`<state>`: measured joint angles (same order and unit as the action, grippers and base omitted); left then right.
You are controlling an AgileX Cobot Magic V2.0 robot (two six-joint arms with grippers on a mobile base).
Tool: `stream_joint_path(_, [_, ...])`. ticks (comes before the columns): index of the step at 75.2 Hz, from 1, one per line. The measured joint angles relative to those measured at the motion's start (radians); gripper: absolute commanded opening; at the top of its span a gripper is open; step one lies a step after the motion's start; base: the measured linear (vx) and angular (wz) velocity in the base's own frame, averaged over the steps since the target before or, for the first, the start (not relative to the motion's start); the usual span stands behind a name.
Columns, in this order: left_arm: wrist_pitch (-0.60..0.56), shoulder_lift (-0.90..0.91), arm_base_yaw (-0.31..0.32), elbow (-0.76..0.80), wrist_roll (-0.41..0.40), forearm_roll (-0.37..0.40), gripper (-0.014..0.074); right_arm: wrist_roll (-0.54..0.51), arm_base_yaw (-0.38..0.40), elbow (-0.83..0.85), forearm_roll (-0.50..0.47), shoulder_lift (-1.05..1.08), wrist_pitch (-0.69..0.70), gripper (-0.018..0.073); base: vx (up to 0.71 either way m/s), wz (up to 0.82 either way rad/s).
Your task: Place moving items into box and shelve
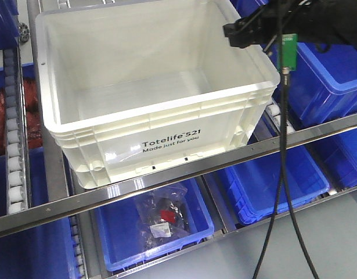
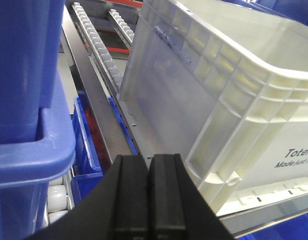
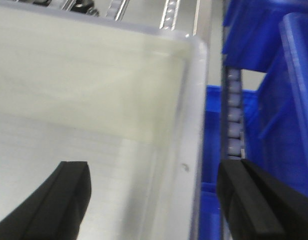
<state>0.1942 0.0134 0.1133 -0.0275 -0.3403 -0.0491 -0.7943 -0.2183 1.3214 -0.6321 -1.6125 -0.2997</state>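
Observation:
The box (image 1: 161,110) is a large white tote printed "Totelife 521", standing on the shelf rails. The moving items are out of view; the part of its inside that shows holds nothing I can see. My right gripper (image 1: 248,32) hangs at the box's far right corner. In the right wrist view it (image 3: 154,172) is open, with the box's right wall (image 3: 194,125) in view between its fingers. My left gripper (image 2: 148,160) is shut with nothing between its fingers, low beside the box's ribbed left wall (image 2: 234,100).
Blue bins (image 1: 265,180) sit below and to the right, one (image 1: 161,226) holding a bagged red-and-black part. A steel shelf rail (image 1: 184,174) crosses in front. Roller tracks (image 1: 13,145) run on the left. A tall blue bin (image 2: 23,100) stands close to my left gripper. Black cables (image 1: 282,174) hang from the right arm.

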Motion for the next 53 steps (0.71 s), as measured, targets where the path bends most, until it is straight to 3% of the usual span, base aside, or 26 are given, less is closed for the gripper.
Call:
stream_joint_path(24, [0.001,0.000,0.000,0.000,0.001,0.000,-0.0008,0.054,0.148,-0.309,0.016,0.410,0.055,0.0564,0.00,0.00])
stream_joint_path(36, [0.001,0.000,0.000,0.000,0.001,0.000,-0.0008,0.066,0.157,-0.532,0.218,0.651,0.108,0.0536,0.00,0.00])
stream_joint_path(42, [0.001,0.000,0.000,0.000,0.001,0.000,-0.0008,0.099,0.157,-0.640,0.288,0.758,0.153,0.0482,0.00,0.00])
stream_joint_path(53, [0.001,0.000,0.000,0.000,0.001,0.000,-0.0008,0.230,0.157,-0.827,0.310,0.940,0.267,0.0246,0.00,0.00])
